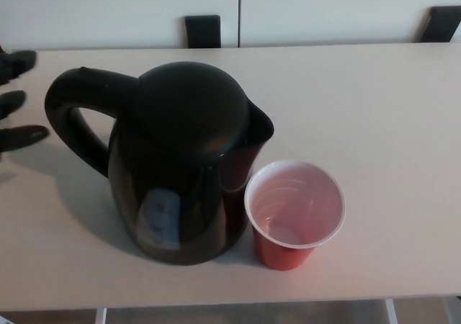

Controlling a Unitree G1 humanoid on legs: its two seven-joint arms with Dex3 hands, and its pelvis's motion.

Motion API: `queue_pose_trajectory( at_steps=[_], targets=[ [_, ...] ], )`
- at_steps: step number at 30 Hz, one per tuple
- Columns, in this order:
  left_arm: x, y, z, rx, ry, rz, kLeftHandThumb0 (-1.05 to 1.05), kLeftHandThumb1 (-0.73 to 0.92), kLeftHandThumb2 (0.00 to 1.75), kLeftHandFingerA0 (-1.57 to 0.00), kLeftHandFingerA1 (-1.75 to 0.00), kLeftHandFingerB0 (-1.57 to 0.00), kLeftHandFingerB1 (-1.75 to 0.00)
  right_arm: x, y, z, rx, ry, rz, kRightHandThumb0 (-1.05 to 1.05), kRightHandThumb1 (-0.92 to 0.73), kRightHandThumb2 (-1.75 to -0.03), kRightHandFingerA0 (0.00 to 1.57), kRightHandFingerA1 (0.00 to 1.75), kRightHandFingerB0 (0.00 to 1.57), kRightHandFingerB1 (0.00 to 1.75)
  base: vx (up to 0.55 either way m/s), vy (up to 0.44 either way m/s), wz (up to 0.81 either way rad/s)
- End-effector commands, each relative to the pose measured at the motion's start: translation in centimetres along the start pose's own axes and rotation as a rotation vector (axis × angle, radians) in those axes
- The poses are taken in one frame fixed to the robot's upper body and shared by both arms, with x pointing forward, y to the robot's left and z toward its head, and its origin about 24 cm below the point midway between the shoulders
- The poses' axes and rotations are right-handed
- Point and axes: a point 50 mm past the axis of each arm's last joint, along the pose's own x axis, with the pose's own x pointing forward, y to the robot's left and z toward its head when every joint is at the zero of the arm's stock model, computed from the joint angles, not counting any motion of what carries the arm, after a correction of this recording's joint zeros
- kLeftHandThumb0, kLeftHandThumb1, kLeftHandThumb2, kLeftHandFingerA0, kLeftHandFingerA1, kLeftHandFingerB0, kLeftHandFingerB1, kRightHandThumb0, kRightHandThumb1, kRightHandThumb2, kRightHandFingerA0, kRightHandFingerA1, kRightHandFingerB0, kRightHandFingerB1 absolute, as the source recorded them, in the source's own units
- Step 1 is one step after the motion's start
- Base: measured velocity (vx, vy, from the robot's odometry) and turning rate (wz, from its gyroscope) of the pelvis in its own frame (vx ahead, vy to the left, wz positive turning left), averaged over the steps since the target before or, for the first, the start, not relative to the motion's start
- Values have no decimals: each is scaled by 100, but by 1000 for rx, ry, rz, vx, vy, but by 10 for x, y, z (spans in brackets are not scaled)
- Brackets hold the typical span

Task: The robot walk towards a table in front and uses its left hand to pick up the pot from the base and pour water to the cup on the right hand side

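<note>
One glossy black plastic kettle-style pot (184, 162) stands upright near table's front edge, spout toward red plastic cup (294, 212) just beside its right, cup apparently empty. Looped black handle (75, 119) juts left, unheld; best grip point, judged rigid. Pot likely heavy if filled, smooth shell slippery. Base not visible beneath. Left hand (16, 108) at picture's left edge, fingers spread, grasping nothing, apart from handle. Right hand out of view. Pale beige table (389, 108) otherwise bare.
</note>
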Motion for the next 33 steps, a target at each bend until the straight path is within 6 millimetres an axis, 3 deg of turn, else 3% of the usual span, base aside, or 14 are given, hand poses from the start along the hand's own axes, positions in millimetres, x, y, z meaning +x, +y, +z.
queue_pose_trajectory(
  at_steps=[1, 8, 9, 10, 11, 16, 17, 18, 23, 24, 25, 29, 30, 33],
  targets=[
    [-14, 18, -2, 4, -40, -30, -73, 46, 55, 0, 0, 0, 0, 1, -4, 12, -17, -39, -3, -28, -59, -57, 39, 44, 36, 37, 0, 0, 0],
    [-44, 37, -25, -72, -57, -18, -73, 47, 55, 0, 0, 0, 0, 0, -2, 8, -30, -25, -5, -28, -59, -57, 38, 42, 35, 36, 0, 0, 0],
    [-68, 47, -52, -140, -41, 90, -76, 43, 77, 0, 0, 0, 0, -2, -5, 2, -36, -8, -10, -36, -53, -69, 36, 47, 34, 43, 0, 0, 0],
    [-87, 53, -74, -204, -23, 182, -77, 46, 79, 0, -1, 0, 0, -4, -7, -2, -42, 1, -8, -28, -59, -57, 39, 44, 35, 37, 0, 0, 0],
    [-102, 54, -96, -269, 3, 276, -78, 48, 81, 0, -1, 0, 0, -6, -9, -7, -46, 8, -5, -35, -54, -68, 38, 49, 36, 44, 0, 0, 0],
    [-110, 51, -108, -280, 17, 317, -78, 48, 81, 0, -1, 0, 0, -8, -12, -12, -44, 23, -12, -35, -54, -68, 38, 49, 36, 44, 0, 0, 0],
    [-143, 29, -170, -392, 178, 580, -68, 53, 88, -1, -24, -2, -20, -15, -17, -30, -54, 71, -23, -27, -60, -58, 38, 42, 34, 37, 0, 0, 11],
    [-164, 7, -209, -470, 299, 669, -68, 57, 81, -4, -24, -1, -20, -19, -19, -38, -52, 86, -22, -28, -60, -57, 34, 41, 35, 37, 0, 0, 0],
    [-169, 2, -215, -471, 319, 682, -68, 57, 81, -4, -24, -1, -20, -21, -21, -43, -54, 99, -24, -28, -60, -57, 34, 41, 35, 37, 0, 0, 0],
    [-186, -32, -252, -603, 447, 685, -64, 55, 88, 0, -25, 0, -24, -25, -24, -51, -46, 129, -38, -28, -60, -58, 34, 40, 34, 37, 0, 0, 0],
    [-197, -58, -272, -670, 544, 672, -60, 72, 65, -6, -20, -10, -23, -27, -26, -57, -39, 147, -48, -28, -60, -58, 34, 41, 34, 37, 0, 0, 0],
    [-204, -92, -292, -719, 688, 630, -66, 74, 61, -4, -25, -5, -24, -29, -30, -62, -58, 163, -66, -28, -59, -57, 34, 40, 34, 36, 0, 0, 0],
    [-206, -104, -298, -738, 755, 613, -75, 63, 93, -3, -26, -6, -29, -32, -32, -65, -58, 173, -63, -28, -60, -57, 34, 40, 36, 37, 0, 0, 0],
    [-213, -133, -309, -709, 919, 465, -75, 71, 100, 0, -21, 0, -22, -38, -38, -76, -67, 207, -63, -28, -59, -57, 34, 40, 36, 37, 0, 0, 0]
  ],
)
